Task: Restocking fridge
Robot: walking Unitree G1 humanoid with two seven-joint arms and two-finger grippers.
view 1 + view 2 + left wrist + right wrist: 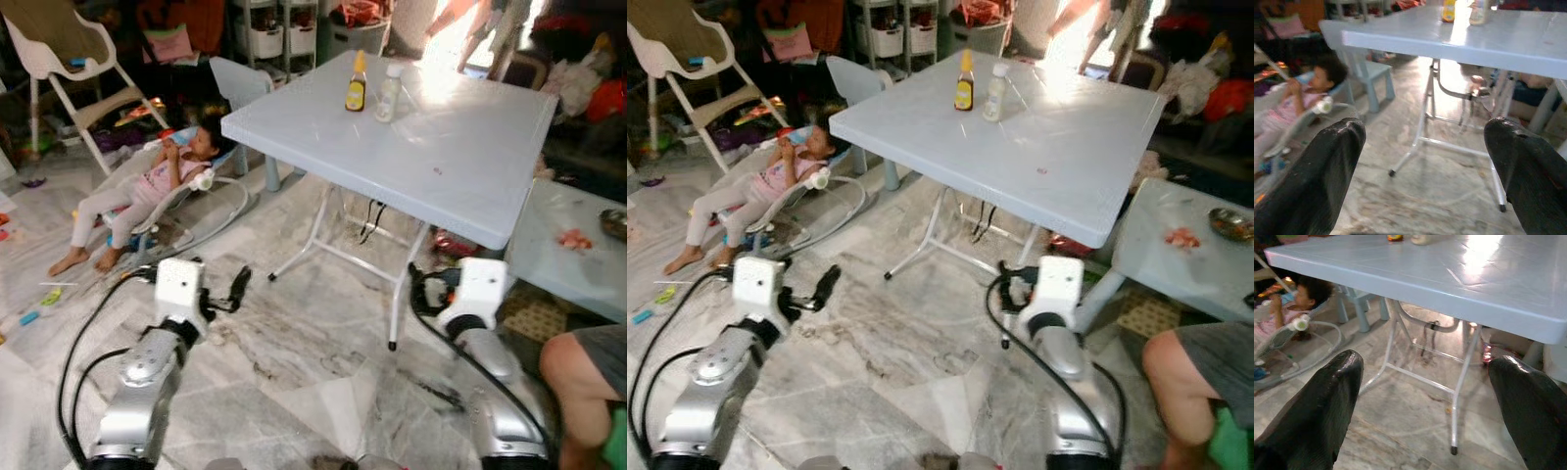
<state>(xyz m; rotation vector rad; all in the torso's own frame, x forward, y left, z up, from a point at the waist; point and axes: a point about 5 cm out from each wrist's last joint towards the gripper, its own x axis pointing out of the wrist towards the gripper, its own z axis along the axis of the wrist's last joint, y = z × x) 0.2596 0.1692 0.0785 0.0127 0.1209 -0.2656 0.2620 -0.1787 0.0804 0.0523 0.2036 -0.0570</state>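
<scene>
Two upright bottles, yellow-labelled bottle [357, 84] and clear bottle [388, 94], stood on smooth pale-blue plastic worktop [460, 157], left pincer [1422, 161] and right pincer [1425, 401] held spread wide over veined marble floor [304, 343]

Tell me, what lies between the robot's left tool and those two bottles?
Bare marble floor, then the table's near edge and bare top up to the bottles, seen from the head views. The left tool is open.

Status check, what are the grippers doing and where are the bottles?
Left gripper and right gripper open, empty, low before the table. Yellow bottle and clear bottle upright at its far edge. Person in bouncer on floor, left.
</scene>
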